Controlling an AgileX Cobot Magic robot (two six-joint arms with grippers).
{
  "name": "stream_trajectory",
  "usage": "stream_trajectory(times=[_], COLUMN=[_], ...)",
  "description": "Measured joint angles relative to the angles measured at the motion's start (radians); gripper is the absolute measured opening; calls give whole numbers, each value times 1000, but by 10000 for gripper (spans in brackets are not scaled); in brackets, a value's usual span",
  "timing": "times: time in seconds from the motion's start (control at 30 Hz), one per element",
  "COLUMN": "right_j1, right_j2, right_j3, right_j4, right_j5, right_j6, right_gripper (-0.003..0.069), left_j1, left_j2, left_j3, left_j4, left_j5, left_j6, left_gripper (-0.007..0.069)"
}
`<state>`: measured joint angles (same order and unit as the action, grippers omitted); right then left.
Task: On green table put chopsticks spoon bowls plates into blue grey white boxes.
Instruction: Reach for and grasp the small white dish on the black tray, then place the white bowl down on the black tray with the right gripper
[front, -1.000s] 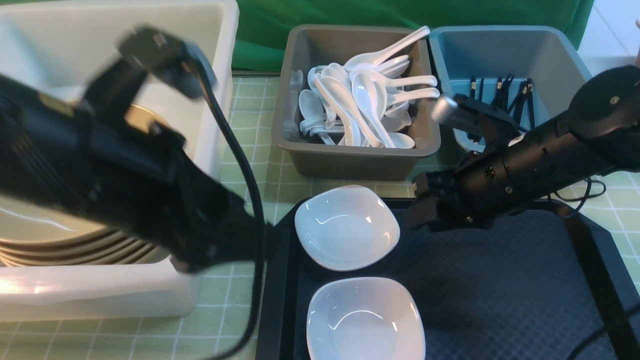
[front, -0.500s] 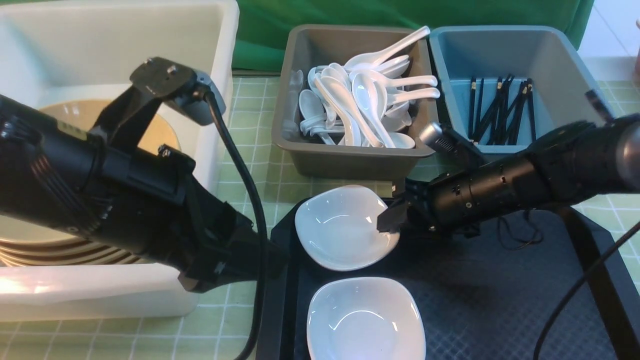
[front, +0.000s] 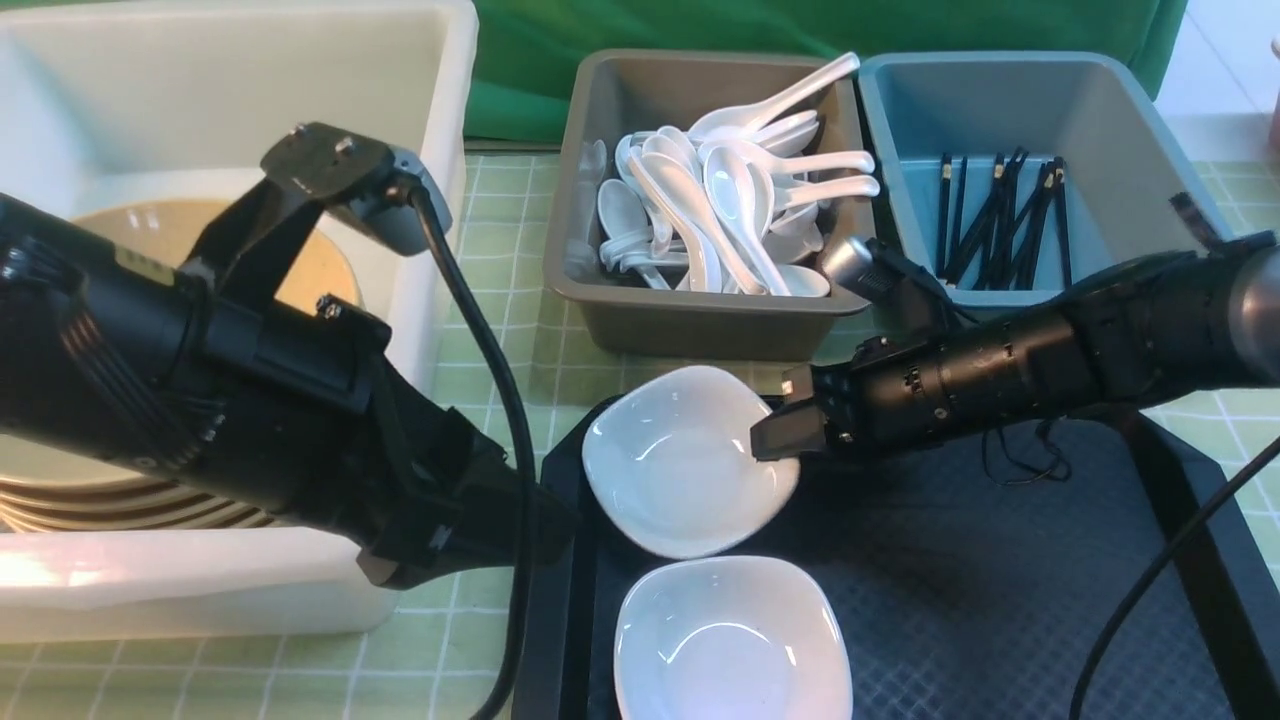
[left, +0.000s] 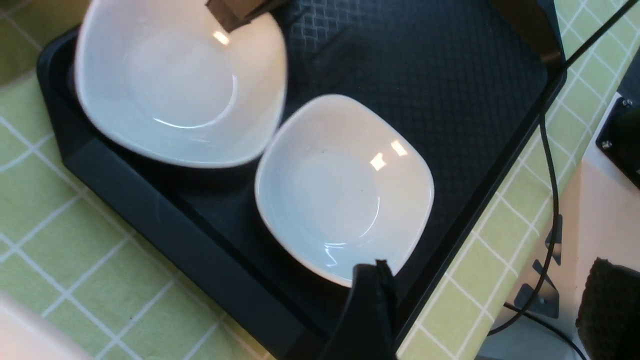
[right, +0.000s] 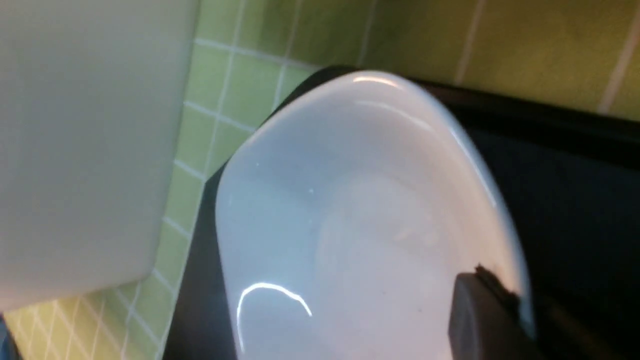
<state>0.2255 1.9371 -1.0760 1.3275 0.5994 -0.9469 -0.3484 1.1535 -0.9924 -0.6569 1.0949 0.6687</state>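
Pinching the right rim of the farther white dish (front: 670, 470) at the black tray's (front: 1000, 600) far left corner on the green worktop (front: 480, 250), the right gripper (front: 775, 435) is clamped tight, while the left gripper (left: 487, 305) hangs empty, jaws apart, beside the nearer dish (left: 345, 185).

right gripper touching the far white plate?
Touching: in the right wrist view the fingers of the right gripper pinch the rim of the far white plate.
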Motion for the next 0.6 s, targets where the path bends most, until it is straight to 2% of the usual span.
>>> stream_trajectory(times=[0.3,0.43,0.6], right_j1=[-162,-240,-325], right_j2=[-226,-355,-482], right_j3=[58,179,323], right_j4=[-96,-177,-206], right_j5=[77,113,112], right_j6=[29,61,60], right_gripper=[51,51,51], left_j1=[0,0,0], left_j2=[0,0,0], left_j3=[1,1,1], left_j4=[-1,-1,-9], left_j5=[-19,-31,-36], left_j6=[-1,-1,-1], left_gripper=[482,482,482])
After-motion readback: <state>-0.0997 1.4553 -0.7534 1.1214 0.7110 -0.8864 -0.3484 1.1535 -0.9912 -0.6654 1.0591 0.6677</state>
